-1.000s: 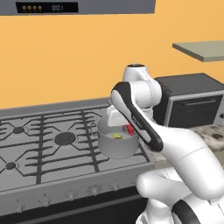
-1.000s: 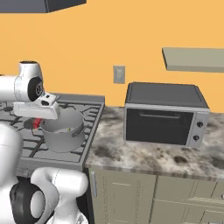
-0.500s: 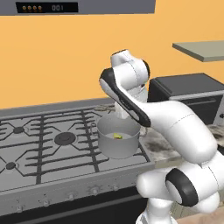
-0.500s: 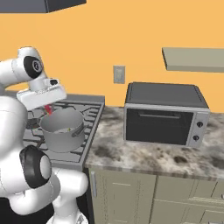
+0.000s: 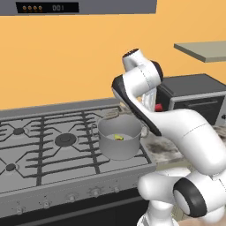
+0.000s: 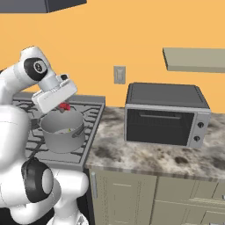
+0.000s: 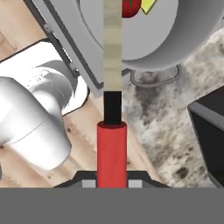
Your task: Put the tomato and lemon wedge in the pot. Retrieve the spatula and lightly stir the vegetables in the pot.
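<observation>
The grey pot stands on the stove's right front burner, with the yellow lemon wedge lying in it. In the hand view the dark-red tomato and the lemon wedge lie side by side inside the pot. My gripper is shut on the red handle of the spatula. Its pale head reaches over the pot's rim toward the tomato. From the right, the gripper hangs tilted above the pot's back rim with the spatula's red handle in it.
A dark toaster oven stands on the marble counter right of the stove. Black grates cover the stove left of the pot. A shelf hangs on the orange wall above the oven.
The hand has lifted out of the pot with the spatula and drawn back toward the pot's right rear edge. The arm's upper joints have risen and tilted over. The pot has stayed put.
</observation>
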